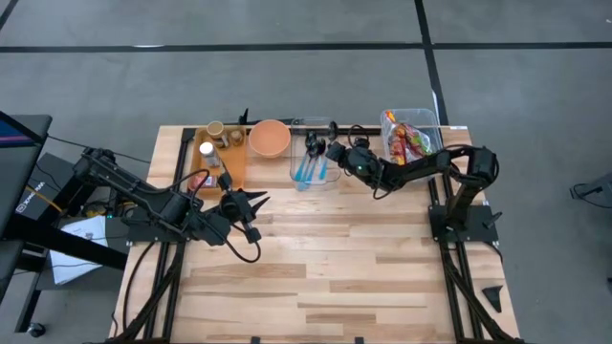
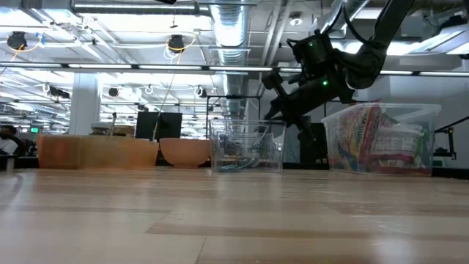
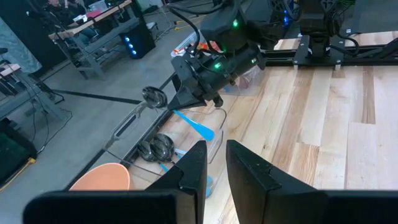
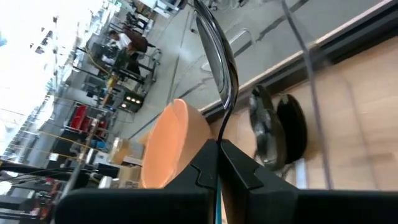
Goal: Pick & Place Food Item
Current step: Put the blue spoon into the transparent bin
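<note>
My right gripper [image 1: 335, 149] hangs over the far side of a clear container [image 1: 316, 168] and is shut on a spoon with a dark metal bowl [image 4: 214, 43] and a blue handle [image 3: 194, 126]. Two more dark-bowled spoons [image 4: 277, 134] lie in that container. The food packets lie in a clear bin [image 1: 411, 136] at the far right, with no gripper touching them. My left gripper [image 1: 254, 203] hovers near the table's middle left, its fingers [image 3: 193, 165] a little apart with nothing between them. My right gripper pinches the spoon's thin neck [image 4: 219, 124] between its two fingers, just below the bowl. It comes from the table's right, slanting slightly down. The bowl sticks out past the fingertips and the blue handle trails below. The spoon is lifted clear, above the container.
An orange bowl [image 1: 270, 137] stands left of the container. A wooden board [image 1: 222, 153] with small jars lies at the far left. The near half of the table [image 1: 316, 277] is bare wood. People and benches show in the room beyond.
</note>
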Tool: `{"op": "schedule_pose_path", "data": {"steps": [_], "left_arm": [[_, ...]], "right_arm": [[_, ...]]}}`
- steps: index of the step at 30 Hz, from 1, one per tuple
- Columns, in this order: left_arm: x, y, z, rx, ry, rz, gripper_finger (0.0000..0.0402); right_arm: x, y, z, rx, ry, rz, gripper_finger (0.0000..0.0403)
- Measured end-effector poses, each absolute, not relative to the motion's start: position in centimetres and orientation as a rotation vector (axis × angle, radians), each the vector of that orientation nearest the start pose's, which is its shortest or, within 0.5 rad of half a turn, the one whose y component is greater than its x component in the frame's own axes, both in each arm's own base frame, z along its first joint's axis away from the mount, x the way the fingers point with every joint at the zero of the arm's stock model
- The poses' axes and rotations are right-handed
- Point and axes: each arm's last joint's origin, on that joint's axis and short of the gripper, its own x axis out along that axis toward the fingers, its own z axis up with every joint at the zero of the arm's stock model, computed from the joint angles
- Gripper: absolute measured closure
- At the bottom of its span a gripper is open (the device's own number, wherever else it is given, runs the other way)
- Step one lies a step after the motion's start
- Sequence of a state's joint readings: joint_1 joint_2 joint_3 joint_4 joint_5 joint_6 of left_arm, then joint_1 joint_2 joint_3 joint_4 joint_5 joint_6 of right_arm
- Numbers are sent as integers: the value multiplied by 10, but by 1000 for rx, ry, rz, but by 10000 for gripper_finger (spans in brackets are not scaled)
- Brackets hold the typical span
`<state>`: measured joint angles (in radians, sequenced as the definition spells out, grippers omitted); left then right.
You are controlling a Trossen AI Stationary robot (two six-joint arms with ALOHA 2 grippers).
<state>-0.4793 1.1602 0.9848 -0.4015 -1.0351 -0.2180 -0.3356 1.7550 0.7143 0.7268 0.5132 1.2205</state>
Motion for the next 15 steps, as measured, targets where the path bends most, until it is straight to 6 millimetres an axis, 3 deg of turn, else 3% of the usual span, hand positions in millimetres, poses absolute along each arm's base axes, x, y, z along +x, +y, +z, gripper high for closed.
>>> {"op": "schedule_pose_path", "data": {"steps": [15], "left_arm": [[220,-87,317,191,360,580,349]], "right_arm": [[307,-124,149,1105,-182,-942,403]]}}
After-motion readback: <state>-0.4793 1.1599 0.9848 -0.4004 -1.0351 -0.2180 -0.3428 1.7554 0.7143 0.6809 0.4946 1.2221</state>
